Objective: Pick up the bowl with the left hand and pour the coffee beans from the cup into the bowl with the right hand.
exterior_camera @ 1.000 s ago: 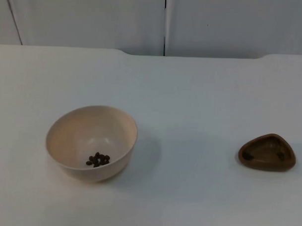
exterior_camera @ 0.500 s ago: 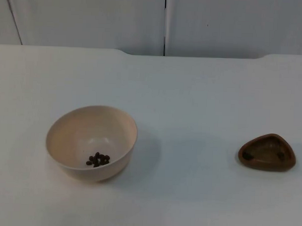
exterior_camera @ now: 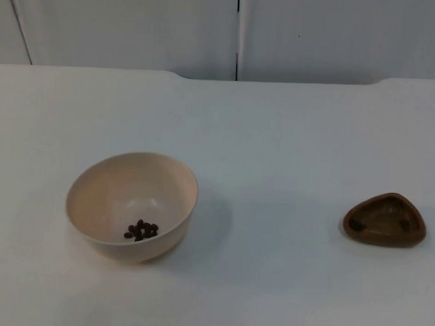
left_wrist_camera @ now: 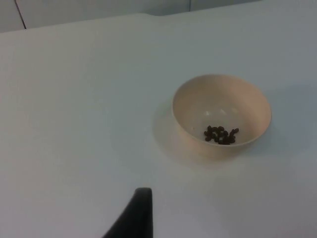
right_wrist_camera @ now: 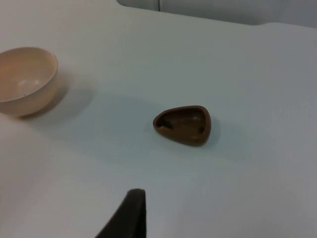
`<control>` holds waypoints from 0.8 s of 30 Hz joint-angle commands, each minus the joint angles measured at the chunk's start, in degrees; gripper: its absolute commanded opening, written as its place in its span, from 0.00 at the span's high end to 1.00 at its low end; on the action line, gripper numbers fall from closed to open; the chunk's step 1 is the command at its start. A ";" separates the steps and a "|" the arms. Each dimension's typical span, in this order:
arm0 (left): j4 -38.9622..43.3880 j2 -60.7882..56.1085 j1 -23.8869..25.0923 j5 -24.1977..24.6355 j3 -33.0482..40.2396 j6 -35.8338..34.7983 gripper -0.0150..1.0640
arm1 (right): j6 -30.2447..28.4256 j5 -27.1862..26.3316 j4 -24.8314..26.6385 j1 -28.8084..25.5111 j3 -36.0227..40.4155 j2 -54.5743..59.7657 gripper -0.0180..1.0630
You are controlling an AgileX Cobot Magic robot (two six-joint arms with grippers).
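Cream bowl [exterior_camera: 132, 205] on white worktop [exterior_camera: 290, 137], beans [exterior_camera: 141, 230] already inside; brown cup [exterior_camera: 385, 219] well apart, nearly empty. Left end effector [left_wrist_camera: 132, 215], right end effector [right_wrist_camera: 126, 215] aloft, grip state unclear. Judgement: take bowl by rim, keep level.

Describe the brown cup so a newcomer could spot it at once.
On the white table, look to the right arm's side, well apart from the cream bowl holding coffee beans. The brown cup there is small, dark, wooden-looking and rounded-triangular, unlike the larger, round, pale bowl.
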 commanded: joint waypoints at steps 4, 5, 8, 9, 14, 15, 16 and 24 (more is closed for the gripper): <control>-0.66 -0.26 0.17 0.05 0.20 -0.67 0.01 | -0.29 -0.35 -0.25 -0.27 0.52 -0.14 0.01; -0.66 -0.26 0.17 0.05 0.20 -0.67 0.01 | -0.29 -0.35 -0.25 -0.27 0.52 -0.14 0.01; -0.66 -0.26 0.17 0.05 0.20 -0.67 0.01 | -0.29 -0.35 -0.25 -0.27 0.52 -0.14 0.01; -0.66 -0.26 0.17 0.05 0.20 -0.67 0.01 | -0.29 -0.35 -0.25 -0.27 0.52 -0.14 0.01; -0.66 -0.26 0.17 0.05 0.20 -0.67 0.01 | -0.29 -0.35 -0.25 -0.27 0.52 -0.14 0.01; -0.66 -0.26 0.17 0.05 0.20 -0.67 0.01 | -0.29 -0.35 -0.25 -0.27 0.52 -0.14 0.01; -0.66 -0.26 0.17 0.05 0.20 -0.67 0.01 | -0.29 -0.35 -0.25 -0.27 0.52 -0.14 0.01; -0.66 -0.26 0.17 0.05 0.20 -0.67 0.01 | -0.29 -0.35 -0.25 -0.27 0.52 -0.14 0.01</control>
